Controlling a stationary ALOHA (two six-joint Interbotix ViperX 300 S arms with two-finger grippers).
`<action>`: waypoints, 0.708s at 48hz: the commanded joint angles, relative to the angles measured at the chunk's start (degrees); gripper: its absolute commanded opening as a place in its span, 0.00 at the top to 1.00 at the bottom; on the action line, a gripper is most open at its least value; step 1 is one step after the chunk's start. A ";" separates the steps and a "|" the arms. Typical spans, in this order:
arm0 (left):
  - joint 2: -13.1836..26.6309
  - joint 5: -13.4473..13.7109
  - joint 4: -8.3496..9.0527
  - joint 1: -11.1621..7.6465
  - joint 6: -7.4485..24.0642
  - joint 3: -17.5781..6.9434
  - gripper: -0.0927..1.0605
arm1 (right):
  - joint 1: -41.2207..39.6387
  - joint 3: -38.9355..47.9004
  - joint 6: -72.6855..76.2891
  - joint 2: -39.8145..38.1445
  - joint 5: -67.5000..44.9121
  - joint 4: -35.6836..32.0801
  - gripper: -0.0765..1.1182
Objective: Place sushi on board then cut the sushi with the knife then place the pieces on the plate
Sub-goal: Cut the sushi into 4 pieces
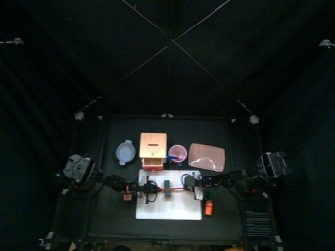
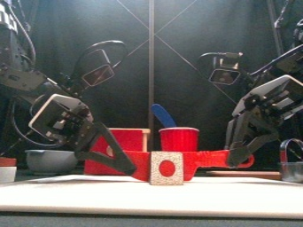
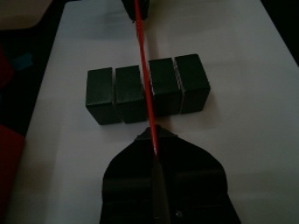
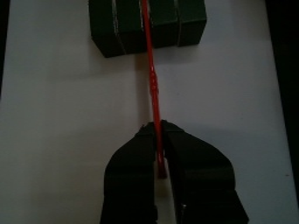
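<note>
Gripping one end of the red knife [image 3: 145, 79], the left gripper [image 3: 151, 137] has its jaws pinched down to a thin slit on it. The right gripper [image 4: 156, 131] clamps the other end just as tightly, so the knife spans left to right between the two claws. Its blade crosses the sushi roll [image 3: 111, 92] along the seam between the second and third of four dark green blocks, which sit touching side by side. How deep the blade sits in that seam I cannot tell.

The roll lies on the white cutting board [image 1: 170, 209], in its far half and between the two grippers. Bare board shows to the left and right of the roll, and the near half of the board is open up to the table's front edge.

Beyond the board's far edge stand, from left to right, the blue-grey bowl [image 1: 125, 152], the wooden box [image 1: 155, 147], the red cup [image 2: 179, 139] with the blue knife [image 2: 161, 115] sticking out of it, and the pink tray [image 1: 207, 155]. The bowl's contents cannot be made out.
</note>
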 commanded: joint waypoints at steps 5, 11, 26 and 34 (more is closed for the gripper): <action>-6.59 -0.26 0.53 0.44 1.05 -0.35 0.59 | -0.35 -1.23 0.00 -6.42 2.46 -1.23 0.64; -8.96 -0.26 0.70 0.35 2.55 -0.18 0.59 | -0.35 -1.23 0.00 -9.49 4.13 -2.55 0.64; -6.42 0.09 0.18 -3.52 2.64 -1.14 0.59 | 1.85 -0.79 0.09 -9.84 4.92 -2.90 0.64; -4.66 0.09 -0.62 -3.60 2.64 -1.93 0.59 | 2.37 -1.05 0.09 -8.00 4.83 -2.11 0.64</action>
